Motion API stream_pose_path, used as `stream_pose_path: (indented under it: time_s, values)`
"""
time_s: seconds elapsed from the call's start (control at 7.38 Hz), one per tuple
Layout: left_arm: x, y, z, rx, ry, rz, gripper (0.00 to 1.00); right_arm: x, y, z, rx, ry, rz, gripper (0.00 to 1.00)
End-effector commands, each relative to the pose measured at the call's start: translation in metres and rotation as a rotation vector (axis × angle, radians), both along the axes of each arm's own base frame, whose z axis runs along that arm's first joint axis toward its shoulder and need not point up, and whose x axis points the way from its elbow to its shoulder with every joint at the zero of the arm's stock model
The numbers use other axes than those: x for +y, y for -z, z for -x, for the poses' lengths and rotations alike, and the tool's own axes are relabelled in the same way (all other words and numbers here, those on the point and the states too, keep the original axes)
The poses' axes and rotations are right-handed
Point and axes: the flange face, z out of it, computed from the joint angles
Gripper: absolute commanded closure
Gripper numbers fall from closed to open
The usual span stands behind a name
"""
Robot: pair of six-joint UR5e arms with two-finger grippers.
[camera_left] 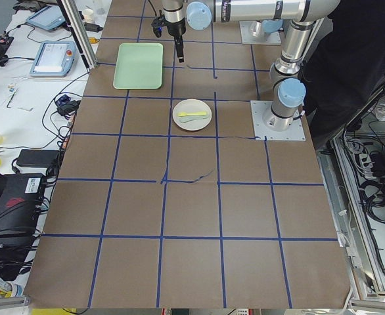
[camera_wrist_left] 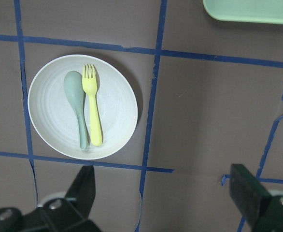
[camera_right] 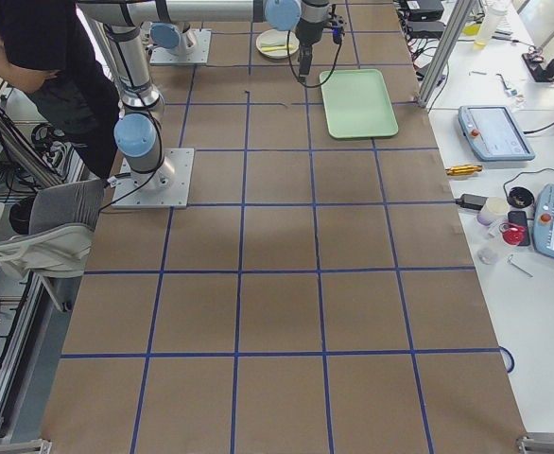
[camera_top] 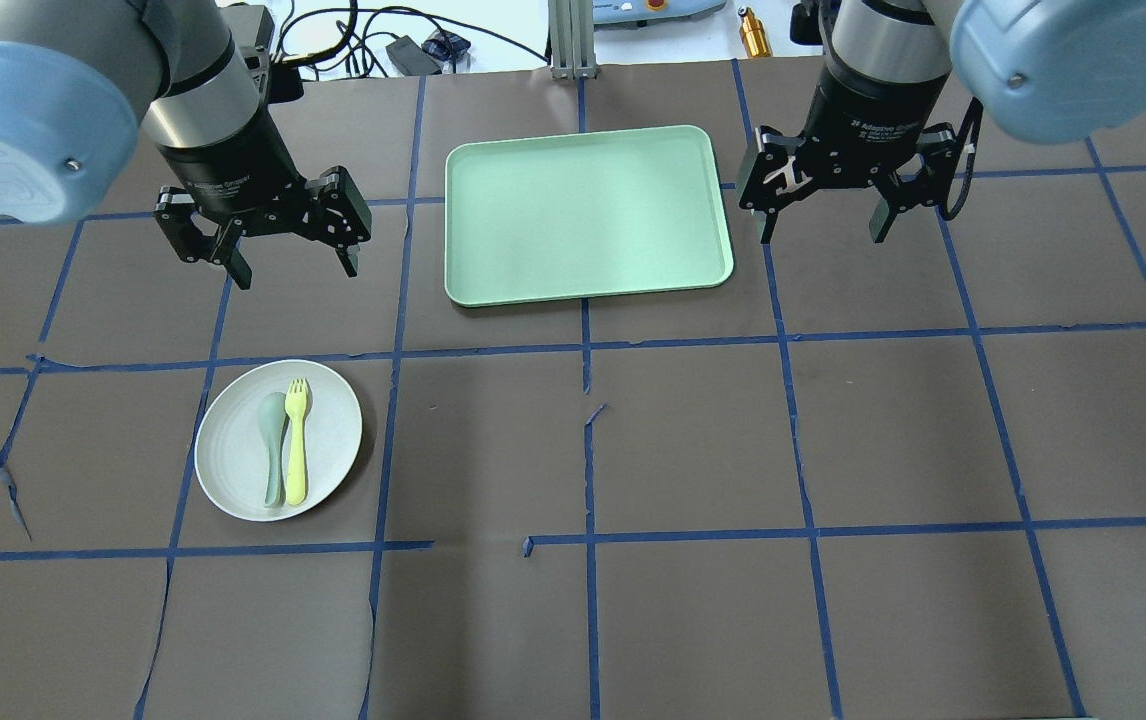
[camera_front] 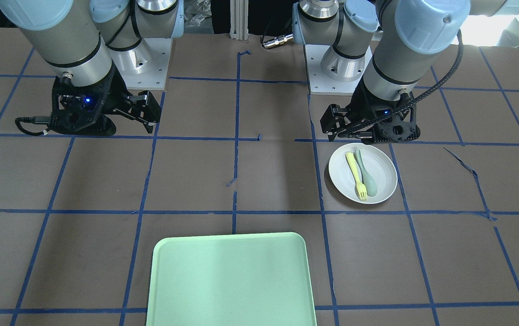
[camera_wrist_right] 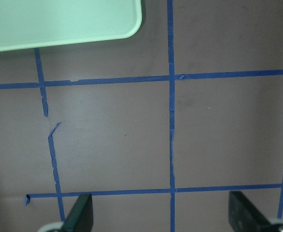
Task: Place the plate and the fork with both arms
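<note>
Overhead, the plate (camera_top: 333,430) lies left of the middle of the tabletop (camera_top: 693,440), about midway between the robot edge and the far edge. It holds the fork (camera_top: 296,445) and a spoon (camera_top: 273,450) side by side. The fork's long axis runs from robot edge to far edge, tines toward the far edge. The left hand (camera_top: 297,270) shows just beyond the plate, spread wide and empty. The right hand (camera_top: 822,236), equally wide and empty, hangs over the right half beside the tray (camera_top: 588,215), near the middle of the far edge. The front-facing view instead puts the left hand on the plate's robot-edge side, so it is raised and its exact offset cannot be told. The two side views show the plate small, well in from both end edges, and tell nothing of the hands' opening. The left wrist view has plate and fork ahead of the spread fingers (camera_wrist_left: 86,188), apart from them. The right wrist view shows only tabletop and a tray corner. The left arm is plainly nearer, and its opening looks set across the fork's length.
</note>
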Motion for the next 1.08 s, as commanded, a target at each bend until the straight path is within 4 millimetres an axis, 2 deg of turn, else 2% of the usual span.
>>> stream_pose_path:
  time_s: [0.0, 0.27, 0.95]
  values:
    - [0.0001, -0.0007, 0.0005, 0.006, -0.004, 0.003, 0.00, 0.0029, 0.0028, -0.0131, 0.000, -0.026, -0.003, 0.00]
    - [0.0020, -0.0039, 0.0007, 0.000, -0.002, 0.009, 0.00, 0.0048, -0.0017, -0.0136, 0.002, -0.028, 0.005, 0.00]
    - [0.0019, -0.0082, 0.0028, 0.014, -0.001, 0.022, 0.00, -0.0014, 0.0031, -0.0141, 0.001, -0.031, 0.023, 0.00]
